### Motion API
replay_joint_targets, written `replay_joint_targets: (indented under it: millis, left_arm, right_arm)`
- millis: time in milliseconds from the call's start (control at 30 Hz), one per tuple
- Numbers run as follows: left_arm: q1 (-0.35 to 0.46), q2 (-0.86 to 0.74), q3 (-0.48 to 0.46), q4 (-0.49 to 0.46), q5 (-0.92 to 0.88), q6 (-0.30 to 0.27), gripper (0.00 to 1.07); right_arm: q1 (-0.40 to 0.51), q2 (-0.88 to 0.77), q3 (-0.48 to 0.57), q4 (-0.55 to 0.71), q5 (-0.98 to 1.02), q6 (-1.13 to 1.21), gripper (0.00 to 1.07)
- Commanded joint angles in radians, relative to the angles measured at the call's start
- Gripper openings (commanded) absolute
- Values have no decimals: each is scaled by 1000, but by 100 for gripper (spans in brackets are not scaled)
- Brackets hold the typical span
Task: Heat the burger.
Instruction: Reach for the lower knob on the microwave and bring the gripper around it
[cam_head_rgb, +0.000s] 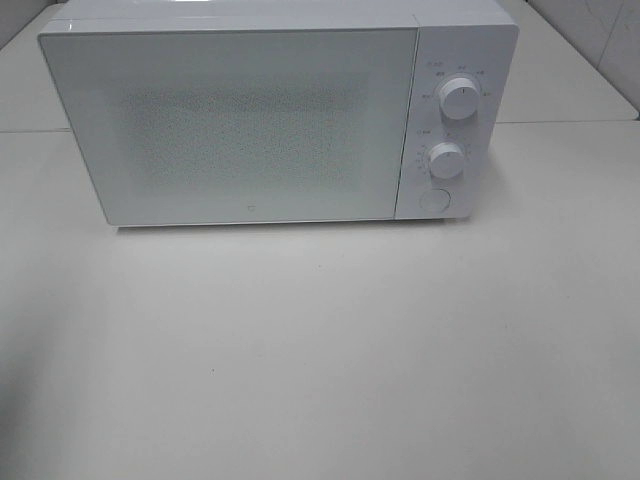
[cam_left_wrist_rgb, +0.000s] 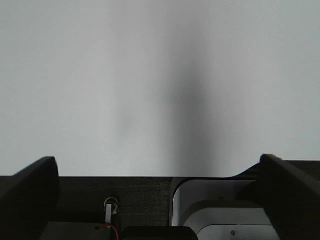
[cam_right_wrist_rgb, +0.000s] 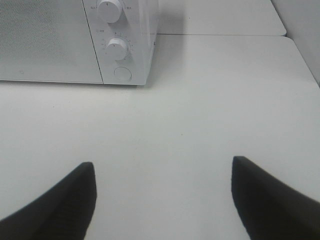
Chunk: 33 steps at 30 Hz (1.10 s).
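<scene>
Burger unseen; microwave (cam_head_rgb: 230, 125) door shut; left gripper (cam_left_wrist_rgb: 156, 159) and right gripper (cam_right_wrist_rgb: 162, 162) jaws apart, empty.

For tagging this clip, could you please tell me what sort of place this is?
Probably a test bench staged as a kitchen corner: a white microwave, door closed, stands on a plain pale table, with what looks like tiled wall behind.

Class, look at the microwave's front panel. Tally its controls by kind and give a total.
Knobs: 2 (upper knob, lower knob)
Round button: 1
Total: 3
</scene>
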Motion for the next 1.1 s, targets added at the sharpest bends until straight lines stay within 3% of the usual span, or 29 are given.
replay_joint_targets:
  millis: [33, 400, 567, 633, 1100]
  left_arm:
    - [35, -56, 40, -12, 9, 4, 102]
    - [36, -322, 64, -16, -10, 4, 102]
    - [36, -436, 167, -29, -16, 4, 101]
    - [36, -504, 248, -74, -16, 4, 101]
    - [36, -722, 287, -67, -124, -1, 101]
  right_arm:
    - [0, -26, 2, 1, -6, -5, 74]
    - [0, -26, 2, 1, -6, -5, 74]
    - [0, -26, 2, 1, -6, -5, 74]
    - [0, -26, 2, 1, -6, -5, 74]
    - [0, -26, 2, 1, -6, -5, 74]
